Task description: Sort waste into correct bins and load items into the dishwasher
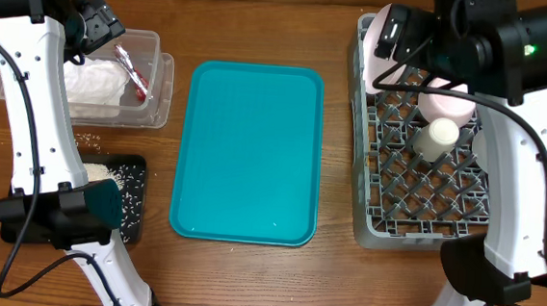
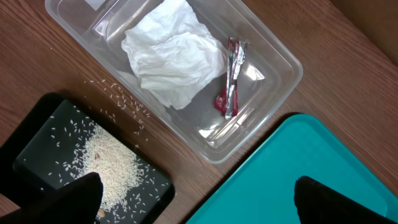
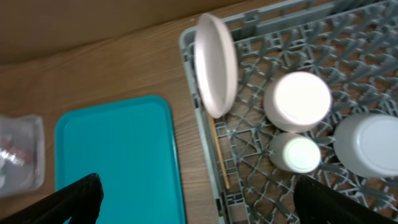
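Note:
A crumpled white napkin (image 2: 171,56) and a red-and-white wrapper (image 2: 230,87) lie in the clear tub (image 2: 273,56). Rice crumbs (image 2: 112,165) sit in the black tray (image 2: 37,124). My left gripper (image 2: 199,205) hangs open and empty above the tub. In the grey dish rack (image 3: 185,46) a pale plate (image 3: 214,62) stands on edge. Beside it are an upturned pink bowl (image 3: 297,101), a small white cup (image 3: 295,154) and a greyish bowl (image 3: 370,143). My right gripper (image 3: 205,202) is open over the rack's left edge, holding nothing.
The large teal tray (image 1: 248,151) lies bare in the middle of the table. A wooden chopstick (image 3: 219,152) rests along the rack's left side. Loose rice grains (image 1: 86,140) are scattered on the wood between tub and black tray.

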`<state>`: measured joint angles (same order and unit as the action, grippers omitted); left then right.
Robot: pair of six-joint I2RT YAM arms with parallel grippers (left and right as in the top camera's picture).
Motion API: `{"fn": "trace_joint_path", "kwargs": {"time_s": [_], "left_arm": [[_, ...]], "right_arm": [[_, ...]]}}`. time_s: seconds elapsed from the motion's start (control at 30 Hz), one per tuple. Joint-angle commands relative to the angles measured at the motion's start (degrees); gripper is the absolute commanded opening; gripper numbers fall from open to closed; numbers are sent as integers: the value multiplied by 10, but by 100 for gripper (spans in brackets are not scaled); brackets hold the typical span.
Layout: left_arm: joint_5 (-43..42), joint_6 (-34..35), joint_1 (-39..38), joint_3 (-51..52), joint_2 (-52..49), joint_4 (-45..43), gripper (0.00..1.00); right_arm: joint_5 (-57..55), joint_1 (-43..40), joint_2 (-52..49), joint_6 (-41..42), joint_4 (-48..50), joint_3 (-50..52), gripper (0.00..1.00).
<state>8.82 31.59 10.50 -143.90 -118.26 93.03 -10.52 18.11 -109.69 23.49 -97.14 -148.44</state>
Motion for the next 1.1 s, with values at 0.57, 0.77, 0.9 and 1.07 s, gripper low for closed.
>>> {"fn": "trace_joint_path", "kwargs": {"time_s": [0.57,0.77,0.9,1.07], "left_arm": [[-1,4,-5,-6,3,-1,100],[-1,4,-5,-6,3,-1,100],[-1,4,-4,-6,3,-1,100],[-1,4,-5,-6,3,-1,100]], "right_arm": [[51,-2,381,48,1,437,100],[53,-2,413,70,1,492,100],[53,-2,406,70,1,492,100],[57,-2,400,70,1,492,100]]}}
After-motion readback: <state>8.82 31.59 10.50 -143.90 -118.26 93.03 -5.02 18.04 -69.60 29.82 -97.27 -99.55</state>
